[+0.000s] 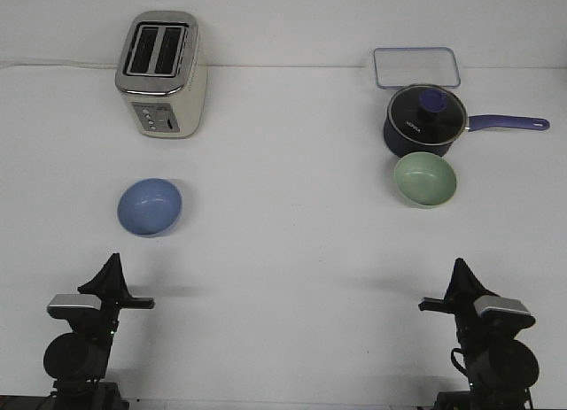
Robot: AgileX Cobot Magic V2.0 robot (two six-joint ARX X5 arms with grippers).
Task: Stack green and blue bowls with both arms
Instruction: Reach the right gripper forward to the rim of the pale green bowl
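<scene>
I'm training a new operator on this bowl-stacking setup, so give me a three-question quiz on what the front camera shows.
1. True or false: the green bowl sits just in front of the saucepan.
2. Which bowl lies nearer the left gripper? A) blue bowl B) green bowl
3. Fill in: the appliance behind the blue bowl is a ____.

Key: 1 true. 2 A. 3 toaster. Neither the left gripper nor the right gripper touches a bowl.

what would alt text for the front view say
A blue bowl sits left and a green bowl right on a white table, both untouched, with the left gripper and right gripper near the front edge.
</scene>
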